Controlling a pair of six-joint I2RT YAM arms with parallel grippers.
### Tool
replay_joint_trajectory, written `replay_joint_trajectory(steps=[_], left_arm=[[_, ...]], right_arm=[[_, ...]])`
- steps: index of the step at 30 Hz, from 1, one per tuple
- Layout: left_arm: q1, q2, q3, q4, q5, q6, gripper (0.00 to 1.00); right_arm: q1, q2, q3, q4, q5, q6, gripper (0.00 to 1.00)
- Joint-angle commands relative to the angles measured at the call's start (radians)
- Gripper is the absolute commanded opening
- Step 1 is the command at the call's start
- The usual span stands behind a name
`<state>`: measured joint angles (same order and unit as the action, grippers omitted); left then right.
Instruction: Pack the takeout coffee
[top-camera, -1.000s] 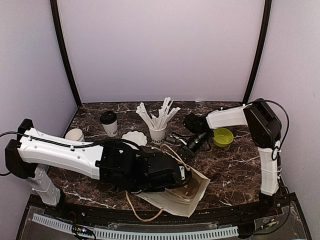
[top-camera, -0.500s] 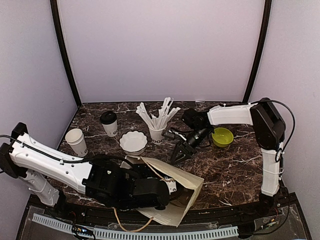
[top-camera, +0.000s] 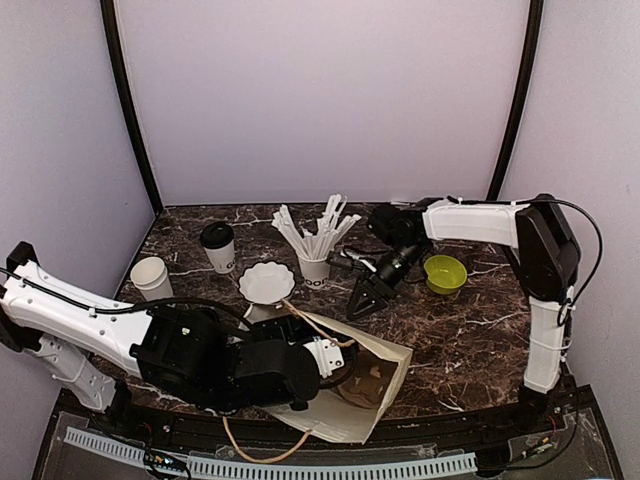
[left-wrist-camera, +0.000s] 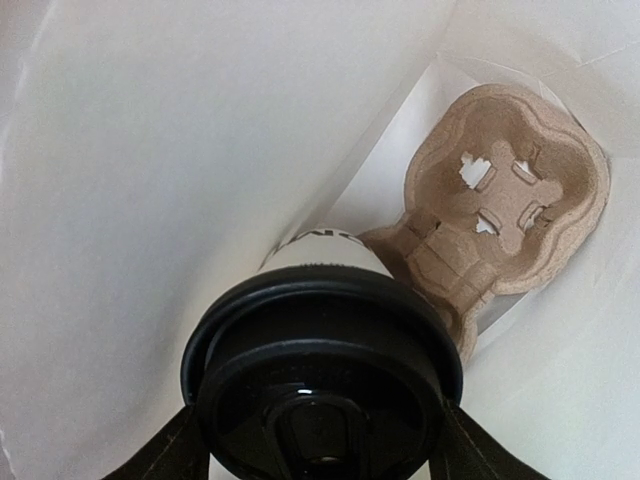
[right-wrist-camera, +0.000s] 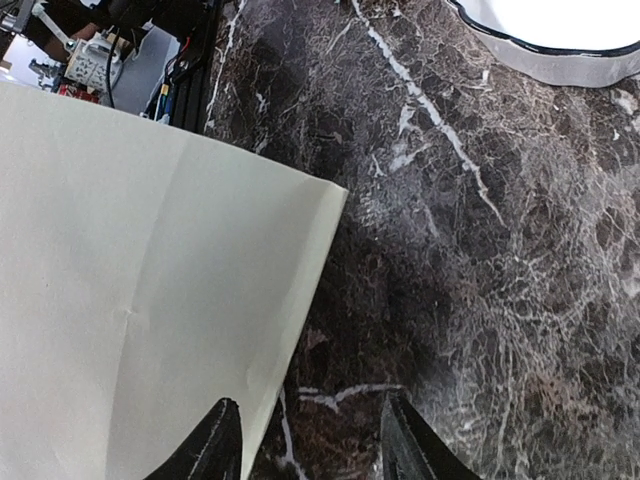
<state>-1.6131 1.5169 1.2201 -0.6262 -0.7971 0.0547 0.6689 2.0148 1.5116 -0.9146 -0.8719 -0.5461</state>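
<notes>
A: Top view?
B: The left arm (top-camera: 90, 318) reaches into the tipped paper bag (top-camera: 375, 400) and has drawn back near-left since a second ago. The second cup (top-camera: 218, 247) waits far left. The right gripper (top-camera: 365, 297) is spread and empty.
A: Left wrist?
B: The left gripper (left-wrist-camera: 310, 455) holds the first cup (left-wrist-camera: 320, 385) inside the bag, aimed at the carrier (left-wrist-camera: 500, 200).
A: Right wrist?
B: Its fingers stand apart, just beside the bag edge.

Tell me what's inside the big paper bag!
A coffee cup with a black lid, gripped by the left gripper, and a brown cardboard cup carrier at the bottom of the paper bag. The lid hides most of the cup's side, and the cup covers part of the carrier.
</notes>
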Motion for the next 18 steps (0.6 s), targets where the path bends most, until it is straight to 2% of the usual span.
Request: replay_joint_trajectory(steps=[1, 8, 11, 14, 18], left_arm=[[-0.005, -0.077, -0.012, 0.058, 0.037, -0.015, 0.24], [0.043, -0.024, -0.056, 0.179, 0.045, -0.014, 0.24], [0.064, 0.049, 0.015, 0.180, 0.053, -0.033, 0.23], [0.090, 0.108, 0.090, 0.129, 0.082, -0.066, 0.24], [0.130, 0.158, 0.165, 0.072, 0.099, -0.104, 0.23]], right_arm=[[-0.041, -0.122, 0.080, -0.127, 0.031, -0.031, 0.51], [-0.060, -0.341, 0.114, -0.156, 0.075, 0.001, 0.65], [-0.089, -0.407, 0.161, -0.174, 0.121, 0.035, 0.67], [-0.131, -0.453, 0.274, -0.252, 0.056, 0.032, 0.69], [-0.126, -0.538, 0.361, -0.300, -0.080, 0.013, 0.94]])
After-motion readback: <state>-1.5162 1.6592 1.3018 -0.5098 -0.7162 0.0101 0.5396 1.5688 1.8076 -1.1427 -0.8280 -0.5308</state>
